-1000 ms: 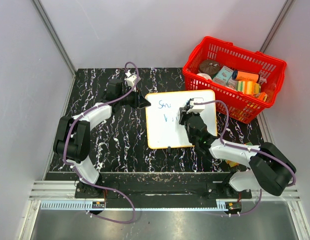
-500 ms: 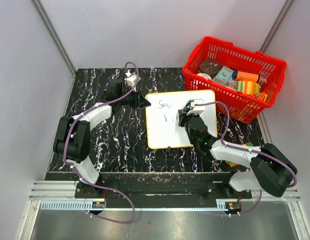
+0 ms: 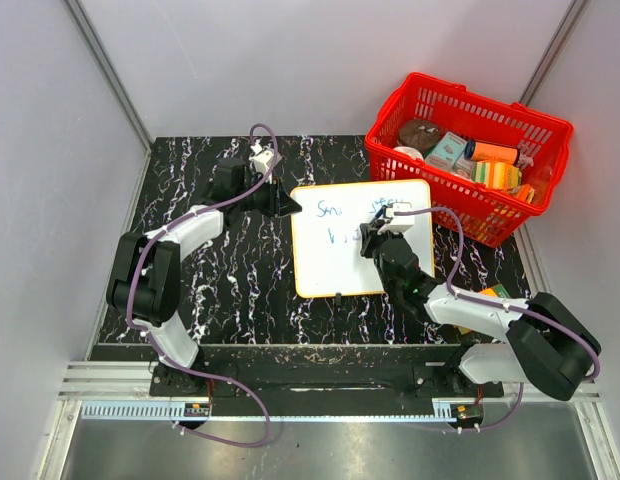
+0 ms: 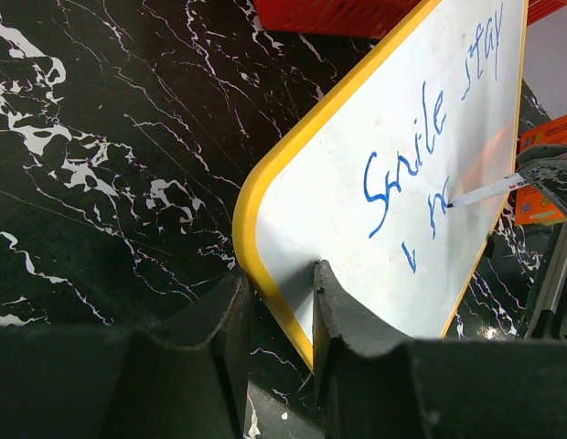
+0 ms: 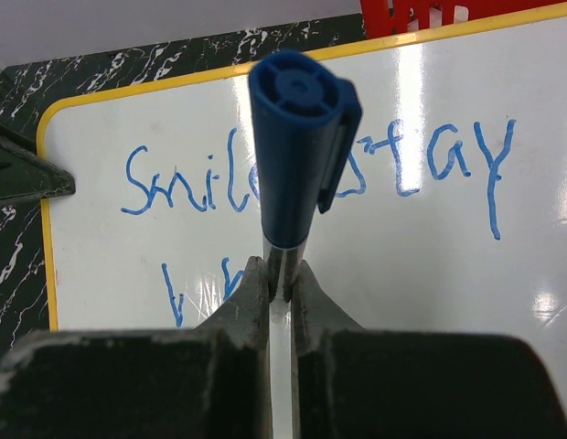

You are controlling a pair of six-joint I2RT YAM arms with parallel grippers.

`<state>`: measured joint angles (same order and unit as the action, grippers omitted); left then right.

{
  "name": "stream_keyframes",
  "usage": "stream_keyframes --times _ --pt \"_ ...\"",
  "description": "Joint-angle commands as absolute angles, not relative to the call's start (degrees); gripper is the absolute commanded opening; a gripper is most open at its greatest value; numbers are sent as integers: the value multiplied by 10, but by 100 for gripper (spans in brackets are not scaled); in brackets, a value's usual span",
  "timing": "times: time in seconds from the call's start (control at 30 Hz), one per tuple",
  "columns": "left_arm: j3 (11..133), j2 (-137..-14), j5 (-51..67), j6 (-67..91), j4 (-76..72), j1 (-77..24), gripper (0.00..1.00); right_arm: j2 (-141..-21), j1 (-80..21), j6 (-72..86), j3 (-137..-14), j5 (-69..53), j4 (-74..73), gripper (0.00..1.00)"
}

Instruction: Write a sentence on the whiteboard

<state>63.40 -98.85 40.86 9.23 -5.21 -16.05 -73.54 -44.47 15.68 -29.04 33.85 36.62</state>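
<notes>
Right gripper point(image 5: 279, 274) is clenched on a blue-capped marker point(image 5: 297, 155). Its long axis points away from the wrist, down onto the whiteboard point(image 3: 330, 270), which lies at the centre of the top view, just left of the red basket point(image 3: 420, 80). Left gripper point(image 4: 282, 293) pinches the board's yellow-framed edge near its upper-left corner. In the left wrist view the marker tip touches the board under "Smile", on the second line. The sentence point(image 5: 187, 187) reads "Smile stay" in blue. Below it are a few strokes, perhaps an "h", too partial to be sure. Bare white lies right of the tip, so I judge the next strokes run that way.
</notes>
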Motion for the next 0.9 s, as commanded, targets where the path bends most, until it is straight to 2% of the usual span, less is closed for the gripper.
stream_keyframes --times 0.0,0.27,0.63,0.87 --pt "615 -1026 317 -13 25 -195 0 -730 -441 145 -301 380 345 0" --pt "615 -1026 316 -14 25 -196 0 -751 -440 119 -336 402 355 0" --pt "615 -1026 317 -16 25 -196 0 -772 -437 119 -354 369 366 0" --pt "615 -1026 317 -16 25 -196 0 -717 -438 126 -325 357 378 0"
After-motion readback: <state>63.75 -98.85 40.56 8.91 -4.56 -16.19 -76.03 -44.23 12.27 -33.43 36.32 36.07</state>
